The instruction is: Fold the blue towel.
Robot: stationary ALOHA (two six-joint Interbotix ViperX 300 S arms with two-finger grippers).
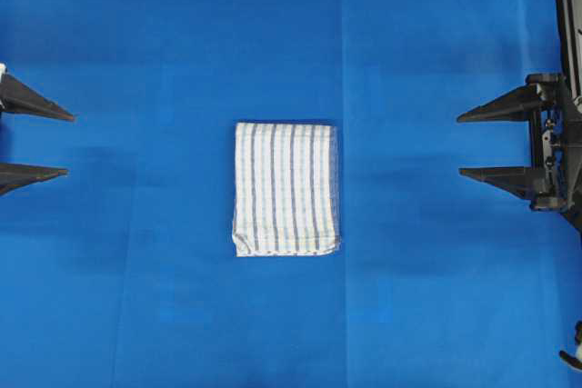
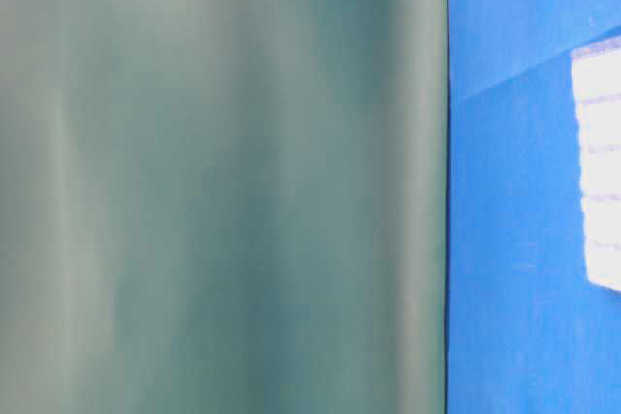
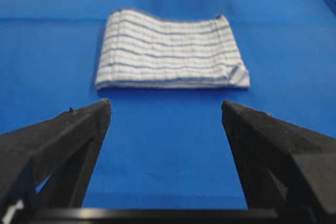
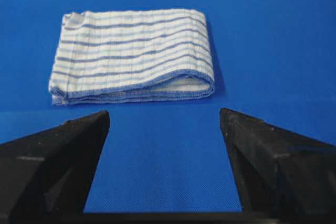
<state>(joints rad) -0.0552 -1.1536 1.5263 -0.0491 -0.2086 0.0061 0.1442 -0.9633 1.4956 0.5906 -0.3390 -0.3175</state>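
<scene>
Across the whole overhead view we see the worktop point(image 1: 164, 315) under a plain blue covering, faint creases running through it. At table level a blurred grey-green surface point(image 2: 223, 181) fills most of the picture; we can't tell what it is. Next in size, the blue towel point(image 1: 286, 188) lies flat at the worktop's centre, folded into a compact upright rectangle, white with thin blue stripes. From the right wrist view we see stacked layers along its near hemmed edge point(image 4: 136, 88); from the left wrist view one near corner is turned over a little. Left claw point(image 1: 71, 144) sits at the left edge, jaws spread wide, grasping nothing, well apart from the towel. Right claw point(image 1: 458, 144) at the right edge, likewise released and empty, fingertips pointing at the towel, well apart from it.
</scene>
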